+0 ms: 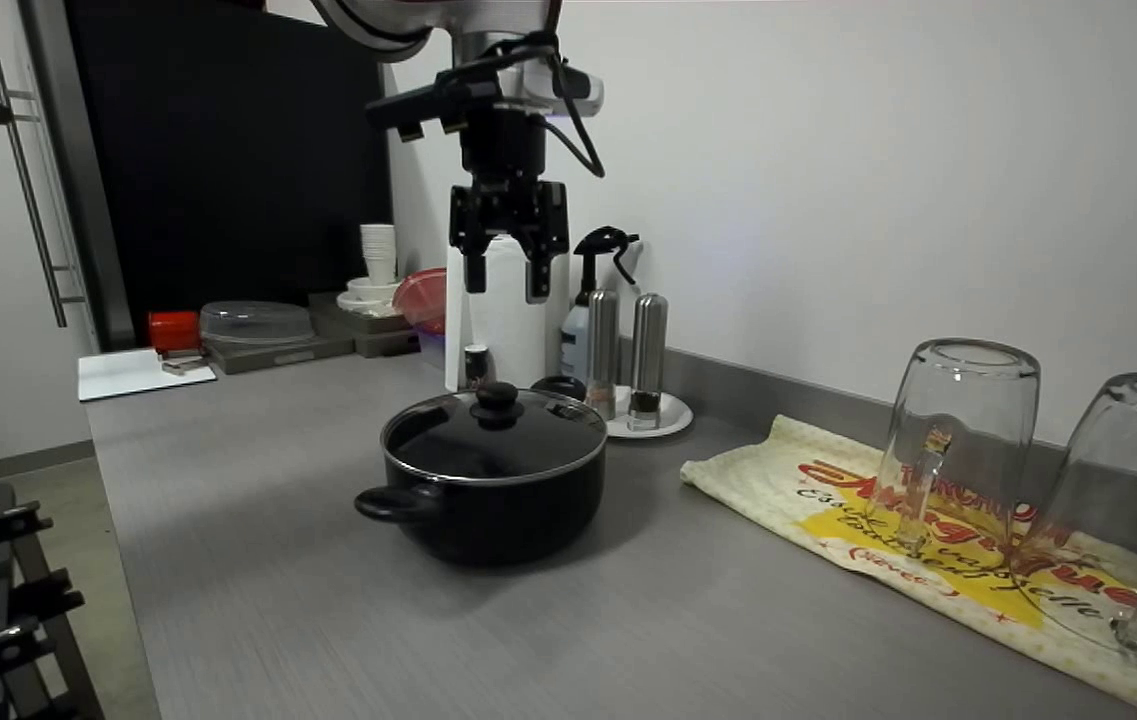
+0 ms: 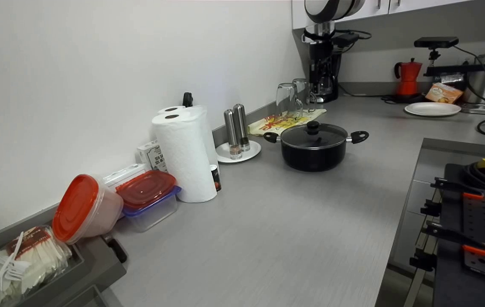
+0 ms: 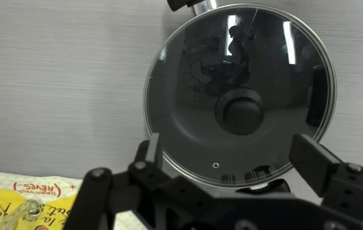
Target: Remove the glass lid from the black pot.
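The black pot (image 1: 508, 518) is set on a grey counter (image 1: 278, 580), covered by its glass lid (image 1: 494, 450). Well above the pot, the gripper (image 1: 507, 287) is held with its fingers (image 3: 312, 159) spread wide and nothing gripped. None of the removal is judged done: the knob (image 3: 243, 115) (black, mid-lid) is left to be grasped, and the lid to be lifted clear.

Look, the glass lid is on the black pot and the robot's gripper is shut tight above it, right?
Not quite: the gripper is open, not shut. The wrist view shows its fingers spread wide apart. The rest is right: the glass lid is on the black pot below.
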Robot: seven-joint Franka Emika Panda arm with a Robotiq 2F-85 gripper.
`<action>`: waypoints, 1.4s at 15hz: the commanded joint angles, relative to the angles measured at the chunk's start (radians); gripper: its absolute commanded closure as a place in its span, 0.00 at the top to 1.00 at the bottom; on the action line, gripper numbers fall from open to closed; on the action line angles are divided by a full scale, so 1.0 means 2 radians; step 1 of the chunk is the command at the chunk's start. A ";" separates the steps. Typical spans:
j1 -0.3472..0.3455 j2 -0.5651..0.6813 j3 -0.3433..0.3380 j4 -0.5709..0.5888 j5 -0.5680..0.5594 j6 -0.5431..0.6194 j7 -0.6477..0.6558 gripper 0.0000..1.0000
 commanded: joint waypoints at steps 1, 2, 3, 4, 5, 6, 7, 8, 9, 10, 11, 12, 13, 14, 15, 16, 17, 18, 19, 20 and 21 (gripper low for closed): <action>-0.011 0.009 0.015 0.011 0.015 -0.019 -0.011 1.00; -0.011 0.010 0.017 0.010 0.019 -0.020 -0.011 1.00; -0.011 0.011 0.020 0.008 0.022 -0.021 -0.011 1.00; -0.011 0.012 0.023 0.007 0.026 -0.025 -0.012 1.00; -0.010 0.011 0.027 0.004 0.031 -0.025 -0.013 1.00; -0.010 0.011 0.030 0.002 0.033 -0.026 -0.014 1.00; -0.008 0.011 0.032 0.000 0.032 -0.023 -0.011 1.00; -0.007 0.013 0.034 -0.001 0.032 -0.019 -0.009 1.00; -0.006 0.016 0.037 -0.001 0.031 -0.018 -0.008 1.00; -0.006 0.017 0.039 -0.002 0.030 -0.015 -0.007 1.00; -0.005 0.019 0.041 -0.005 0.027 -0.010 -0.007 1.00; -0.003 0.021 0.042 -0.009 0.022 -0.002 -0.004 1.00; -0.002 0.025 0.043 -0.011 0.020 0.004 -0.005 1.00; -0.002 0.028 0.044 -0.013 0.020 0.007 -0.005 1.00; -0.002 0.033 0.045 -0.017 0.020 0.012 -0.005 1.00; -0.002 0.038 0.046 -0.019 0.019 0.016 -0.005 1.00; -0.003 0.043 0.046 -0.023 0.018 0.024 -0.004 1.00; -0.003 0.048 0.047 -0.025 0.017 0.030 -0.003 1.00; -0.003 0.053 0.046 -0.026 0.015 0.037 -0.002 1.00; -0.003 0.058 0.046 -0.026 0.014 0.042 -0.001 1.00; -0.003 0.064 0.046 -0.022 0.012 0.045 -0.001 1.00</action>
